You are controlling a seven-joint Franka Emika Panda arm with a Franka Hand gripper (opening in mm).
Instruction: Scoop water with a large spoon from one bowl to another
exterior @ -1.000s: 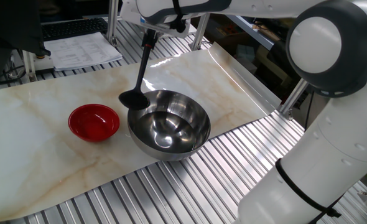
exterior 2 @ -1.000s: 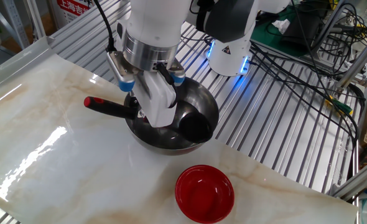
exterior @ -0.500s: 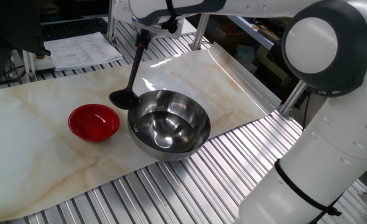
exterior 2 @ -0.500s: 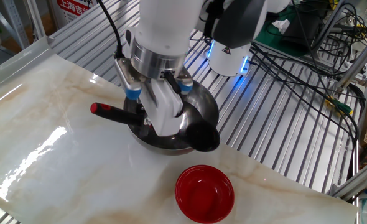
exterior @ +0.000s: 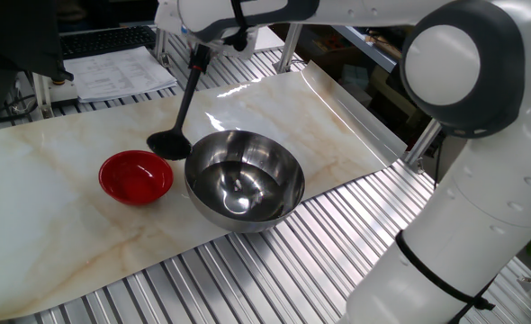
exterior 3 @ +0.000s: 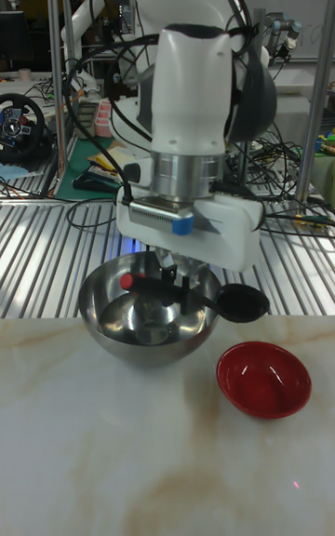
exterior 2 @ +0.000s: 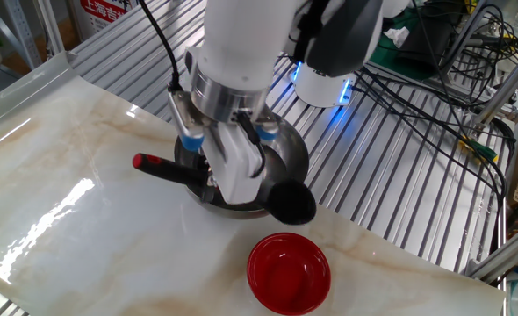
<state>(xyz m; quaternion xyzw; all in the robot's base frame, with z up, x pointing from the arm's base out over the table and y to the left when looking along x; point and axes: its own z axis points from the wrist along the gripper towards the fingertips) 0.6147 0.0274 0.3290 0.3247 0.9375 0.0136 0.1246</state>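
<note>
— Where was the ladle?
— Clamped in the gripper by its handle, cup held in the air between the steel bowl and the red bowl.

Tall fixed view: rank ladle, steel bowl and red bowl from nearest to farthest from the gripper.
1. Ladle: clamped in the gripper, cup out to the right.
2. Steel bowl: directly beneath the gripper.
3. Red bowl: lower right on the table, beyond the ladle's cup.
</note>
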